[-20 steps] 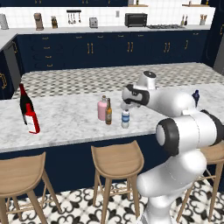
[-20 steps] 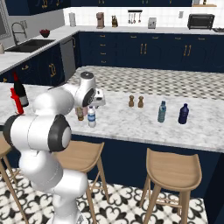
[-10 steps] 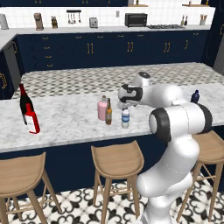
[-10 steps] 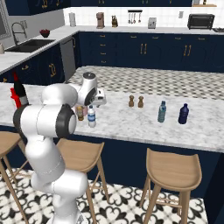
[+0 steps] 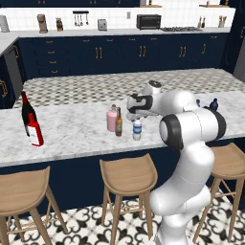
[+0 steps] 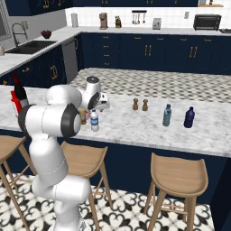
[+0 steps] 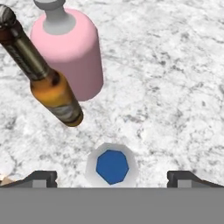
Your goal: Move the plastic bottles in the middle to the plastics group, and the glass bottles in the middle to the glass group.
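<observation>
The claw (image 7: 112,177) hangs with its fingers wide apart, directly above the small water bottle (image 5: 137,129), which stands mid-worktop (image 5: 72,129) with a blue label band; no lettering can be read. Just beside it stand the brown beer bottle (image 7: 41,70), with a pale label, and the pink bottle (image 7: 72,50).

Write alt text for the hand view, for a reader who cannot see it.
Looking straight down past open jaws at a small water bottle, whose blue cap sits centred between the two dark fingertips. Beyond it on the white marble counter stand a slim brown beer bottle and, close beside it, a wider pale pink bottle with a grey cap.
</observation>
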### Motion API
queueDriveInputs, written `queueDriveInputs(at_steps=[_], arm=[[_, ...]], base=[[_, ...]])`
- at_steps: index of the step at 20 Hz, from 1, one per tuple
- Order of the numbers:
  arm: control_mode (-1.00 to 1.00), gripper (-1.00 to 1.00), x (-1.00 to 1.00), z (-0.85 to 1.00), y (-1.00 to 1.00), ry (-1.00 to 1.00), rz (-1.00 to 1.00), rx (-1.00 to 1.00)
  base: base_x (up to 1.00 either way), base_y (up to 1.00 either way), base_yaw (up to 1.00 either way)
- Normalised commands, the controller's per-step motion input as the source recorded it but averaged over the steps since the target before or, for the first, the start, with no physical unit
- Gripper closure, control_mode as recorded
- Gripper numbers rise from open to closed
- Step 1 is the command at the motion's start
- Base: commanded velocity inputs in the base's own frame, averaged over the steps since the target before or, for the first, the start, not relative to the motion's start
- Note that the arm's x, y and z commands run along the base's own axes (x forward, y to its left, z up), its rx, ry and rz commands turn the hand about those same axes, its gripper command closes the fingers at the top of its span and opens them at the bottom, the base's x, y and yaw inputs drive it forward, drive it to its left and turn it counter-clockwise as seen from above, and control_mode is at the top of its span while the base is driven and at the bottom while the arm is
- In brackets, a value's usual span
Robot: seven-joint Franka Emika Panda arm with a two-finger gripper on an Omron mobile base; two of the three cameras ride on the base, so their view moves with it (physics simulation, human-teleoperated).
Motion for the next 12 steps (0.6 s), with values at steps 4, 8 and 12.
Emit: queueDriveInputs(at_steps=[4, 8, 12], arm=[[-1.0, -1.0, 0.12, -0.07, 0.03, 0.01, 0.0, 0.0], [-1.0, -1.0, 0.17, -0.08, 0.07, 0.0, 0.0, 0.0], [-1.0, -1.0, 0.07, -0.05, 0.0, 0.0, 0.0, 0.0]], base=[[0.0, 0.0, 0.0], [0.0, 0.0, 0.0], [0.0, 0.0, 0.0]])
